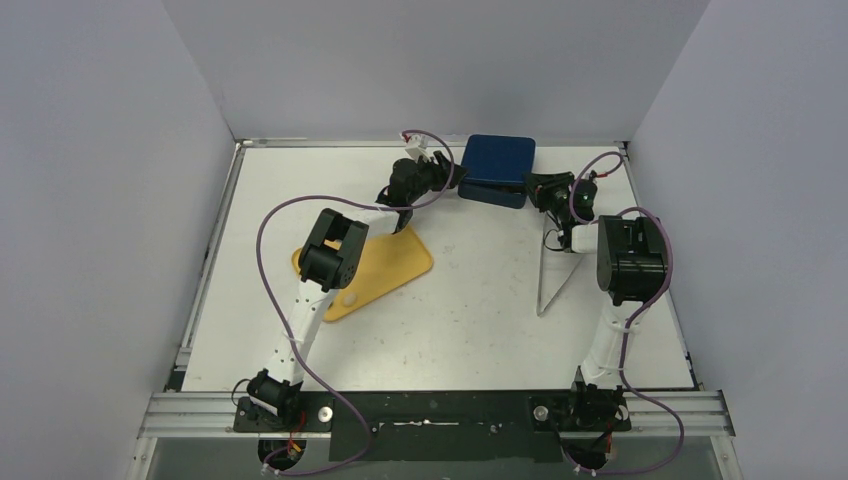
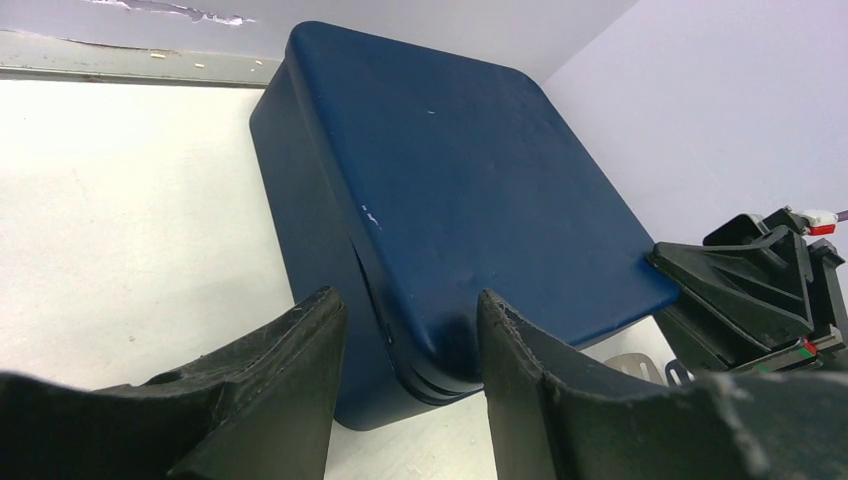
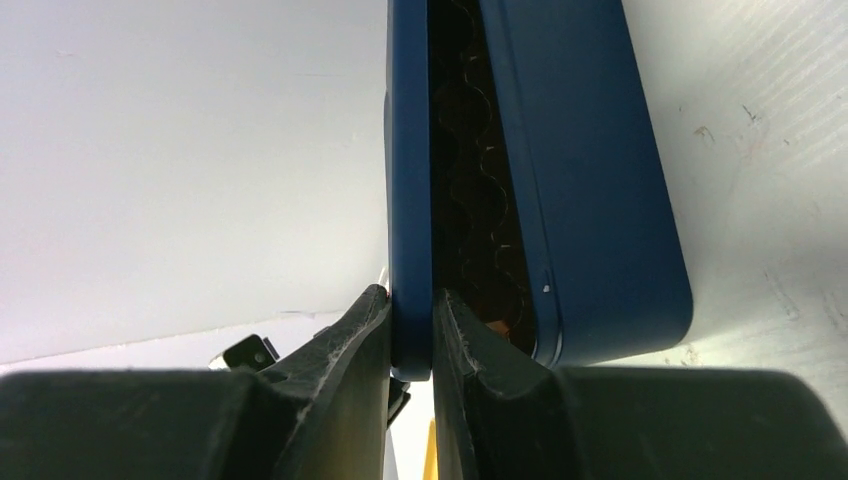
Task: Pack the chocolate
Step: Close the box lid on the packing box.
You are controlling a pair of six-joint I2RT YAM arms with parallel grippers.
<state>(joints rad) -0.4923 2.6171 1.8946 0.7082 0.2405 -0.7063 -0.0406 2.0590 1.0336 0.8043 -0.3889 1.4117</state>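
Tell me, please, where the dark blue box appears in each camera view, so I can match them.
Top external: blue box at the table's far edge, centre.
Left wrist: blue box fills the middle of the frame.
Right wrist: blue box edge-on, upper centre, one edge pinched by the fingers.
Shared landmark: the right gripper at the blue box's corner, visible in all three.

A robotics lab test cell: plain pale grey partition walls (image 1: pixel 100 200) enclose a white tabletop (image 1: pixel 480 320), with a silver aluminium mounting rail (image 1: pixel 190 412) along the frame's bottom.
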